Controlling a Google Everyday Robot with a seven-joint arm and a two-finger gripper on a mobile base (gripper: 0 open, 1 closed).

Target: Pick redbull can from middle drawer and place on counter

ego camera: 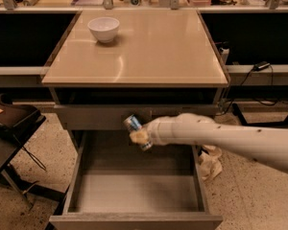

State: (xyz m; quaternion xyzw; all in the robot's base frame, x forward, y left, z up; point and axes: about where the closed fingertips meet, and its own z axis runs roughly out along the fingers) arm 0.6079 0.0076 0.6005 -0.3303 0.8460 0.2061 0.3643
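Note:
The redbull can (132,123), slim, silver and blue, is tilted in my gripper (139,136), which is shut on it. The gripper holds the can in the air above the back of the open middle drawer (134,190), in front of the closed drawer front above it. My white arm (230,135) reaches in from the right. The drawer's grey floor is bare. The beige counter (149,51) lies above and behind the gripper.
A white bowl (103,28) stands at the counter's back left. A dark chair or cart (12,128) stands on the floor at the left. Crumpled pale material (209,164) lies on the floor right of the drawer. Cables hang at the right.

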